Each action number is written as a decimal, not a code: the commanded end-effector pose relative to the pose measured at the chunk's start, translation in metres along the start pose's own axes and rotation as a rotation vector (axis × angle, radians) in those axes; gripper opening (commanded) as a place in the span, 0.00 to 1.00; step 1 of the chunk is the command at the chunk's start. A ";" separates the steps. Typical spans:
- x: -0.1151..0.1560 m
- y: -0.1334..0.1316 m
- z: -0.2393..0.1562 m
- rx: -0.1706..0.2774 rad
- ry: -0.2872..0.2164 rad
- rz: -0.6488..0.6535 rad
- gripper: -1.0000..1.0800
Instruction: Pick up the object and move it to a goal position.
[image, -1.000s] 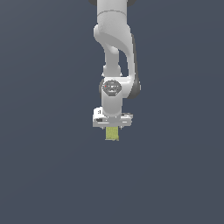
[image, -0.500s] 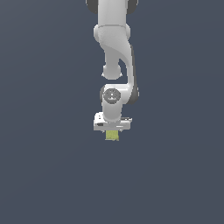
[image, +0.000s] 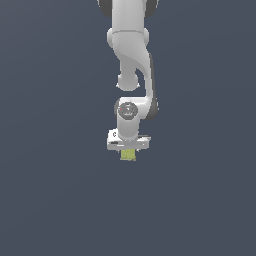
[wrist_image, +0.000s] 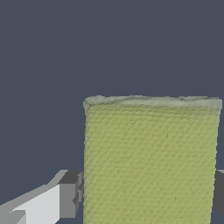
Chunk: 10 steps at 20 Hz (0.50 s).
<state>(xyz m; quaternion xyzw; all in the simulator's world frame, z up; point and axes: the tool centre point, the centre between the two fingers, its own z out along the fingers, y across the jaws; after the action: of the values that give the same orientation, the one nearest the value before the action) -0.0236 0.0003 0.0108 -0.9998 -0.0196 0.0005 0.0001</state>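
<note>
A bare simulated scene, seemingly: flat grey-blue backdrop all around the arm (image: 131, 60), no visible furnishings.

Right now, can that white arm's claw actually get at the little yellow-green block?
Yes, it seems so. The claw sits directly over the yellow-green block, and the wrist view shows a finger on each side of it, nothing between. Whether it is squeezing yet is unclear.

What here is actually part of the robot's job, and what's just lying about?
Part of the job:
- yellow-green block, sitting between the fingers
- end effector, right over the block

Lying about:
- nothing visible; only a plain dark grey background
</note>
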 end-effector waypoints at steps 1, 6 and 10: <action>0.001 0.000 0.001 0.000 0.001 -0.001 0.00; 0.000 0.001 -0.001 0.000 0.000 0.000 0.00; 0.002 0.008 -0.011 0.000 0.000 0.000 0.00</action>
<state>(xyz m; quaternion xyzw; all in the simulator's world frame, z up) -0.0233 -0.0040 0.0170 -0.9998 -0.0200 0.0016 0.0003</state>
